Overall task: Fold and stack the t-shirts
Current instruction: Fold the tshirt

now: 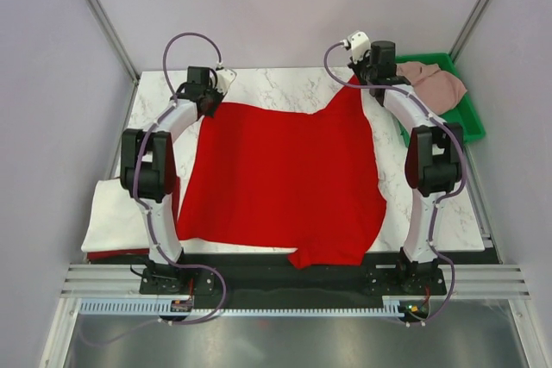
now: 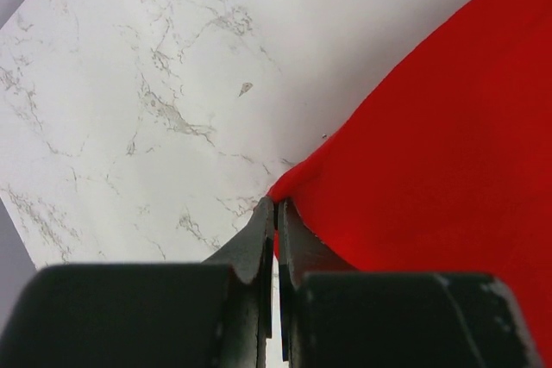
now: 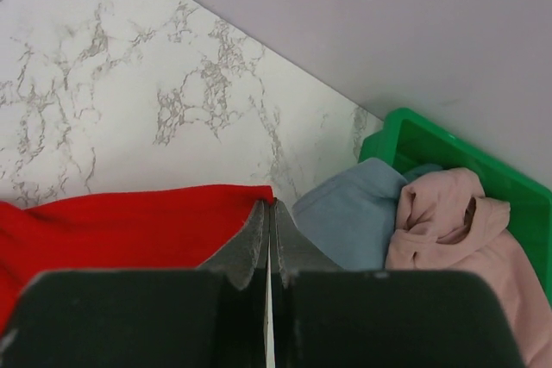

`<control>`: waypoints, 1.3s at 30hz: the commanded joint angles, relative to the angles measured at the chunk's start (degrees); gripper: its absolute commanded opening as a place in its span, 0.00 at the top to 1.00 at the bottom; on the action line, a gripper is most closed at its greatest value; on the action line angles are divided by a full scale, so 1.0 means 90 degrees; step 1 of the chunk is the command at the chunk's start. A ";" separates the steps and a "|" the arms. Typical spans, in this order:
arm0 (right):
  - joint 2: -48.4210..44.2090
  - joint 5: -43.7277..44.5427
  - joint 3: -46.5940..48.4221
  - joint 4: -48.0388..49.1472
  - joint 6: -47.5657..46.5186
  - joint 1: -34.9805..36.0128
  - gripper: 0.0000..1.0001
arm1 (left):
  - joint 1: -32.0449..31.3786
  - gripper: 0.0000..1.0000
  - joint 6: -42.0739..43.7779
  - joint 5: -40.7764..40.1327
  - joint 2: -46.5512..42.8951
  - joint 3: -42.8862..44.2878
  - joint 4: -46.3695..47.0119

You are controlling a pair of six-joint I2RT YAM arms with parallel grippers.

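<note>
Marble table [image 1: 285, 84]; red shirt [image 1: 285, 178] flat behind fingers. Left gripper [image 2: 276, 209], right gripper [image 3: 269, 207] each clamp one corner. Likely step: first fold; next, draw corners back evenly.

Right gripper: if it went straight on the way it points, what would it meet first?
The right gripper, jaws shut on the red t-shirt, would likely meet the back wall just beyond; depth is unclear. The green tray sits off to the right.
</note>
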 commanded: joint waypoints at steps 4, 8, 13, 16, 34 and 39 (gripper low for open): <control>-0.1130 0.0022 0.0409 -0.0301 0.0372 0.0001 1.00 | 0.0004 0.98 -0.0941 0.0644 -0.1813 0.0351 -0.0177; -0.2106 -0.0104 0.0809 -0.0838 0.0762 -0.0019 1.00 | -0.0006 0.98 -0.1109 0.1406 -0.2994 0.0654 -0.0851; -0.3824 -0.0300 0.0849 -0.1414 0.0939 -0.0019 1.00 | -0.0006 0.98 -0.1061 0.1475 -0.4859 0.0420 -0.1183; -0.4743 -0.0290 0.0917 -0.1932 0.0803 -0.0019 1.00 | -0.0006 0.98 -0.0953 0.1446 -0.5921 0.0186 -0.1340; -0.7919 0.0520 0.2303 -0.4433 0.0491 -0.0195 1.00 | 0.0033 0.98 -0.0572 0.1261 -0.8641 0.1366 -0.2639; -0.7568 0.1028 0.3279 -0.4200 0.0062 -0.0185 1.00 | 0.0043 0.98 -0.0513 0.1163 -0.8388 0.2284 -0.2484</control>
